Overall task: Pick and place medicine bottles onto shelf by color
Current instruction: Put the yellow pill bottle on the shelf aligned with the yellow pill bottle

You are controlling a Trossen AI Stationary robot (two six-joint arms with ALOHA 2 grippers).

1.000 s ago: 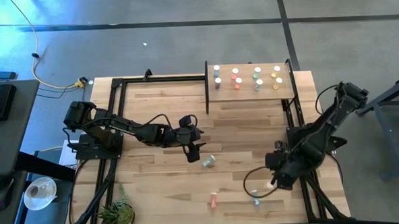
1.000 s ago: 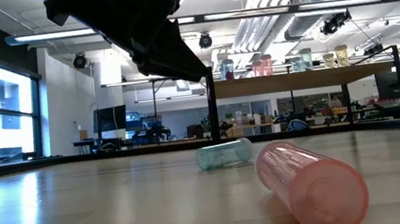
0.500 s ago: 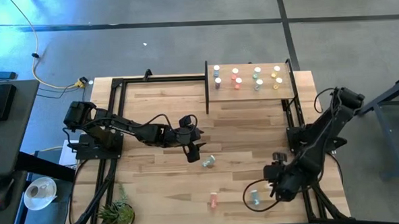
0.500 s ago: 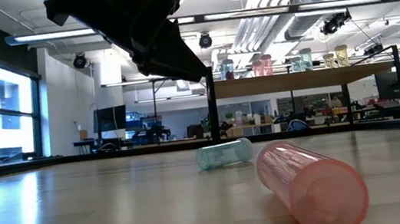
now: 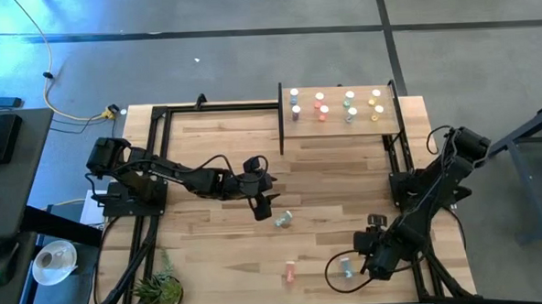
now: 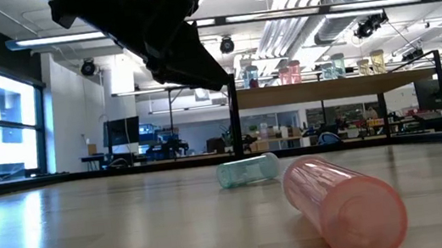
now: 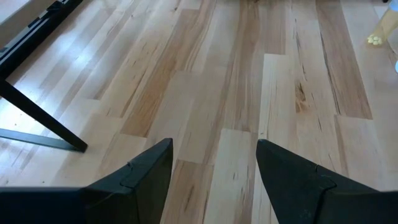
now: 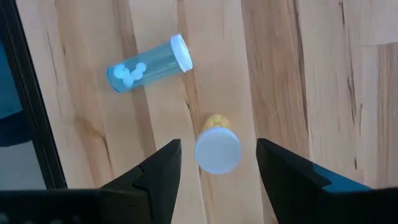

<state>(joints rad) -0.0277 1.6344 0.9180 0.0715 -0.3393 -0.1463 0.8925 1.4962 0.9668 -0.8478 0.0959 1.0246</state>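
Note:
The shelf point(image 5: 343, 121) stands at the far right with several medicine bottles point(image 5: 335, 106) upright on it. A teal bottle point(image 5: 283, 219) and a pink bottle point(image 5: 290, 273) lie on their sides mid-table. Near the right front, a blue bottle point(image 8: 149, 63) lies on its side beside a yellow bottle point(image 8: 217, 154) that stands upright, white cap up. My right gripper point(image 8: 217, 144) is open above the yellow bottle, pointing down, a finger on each side of the cap. My left gripper point(image 5: 262, 207) is open over bare wood, just far-left of the teal bottle.
Black frame rails point(image 5: 153, 175) run along the table's left and right sides. A small plant point(image 5: 158, 290) sits at the near left corner. A dark cable loop point(image 5: 331, 268) lies by my right gripper. Bare wood lies between the two arms.
My right gripper has gone down and toward the table's near edge and a little left, ending over the yellow and blue bottles. It has stayed open. No bottle has moved.

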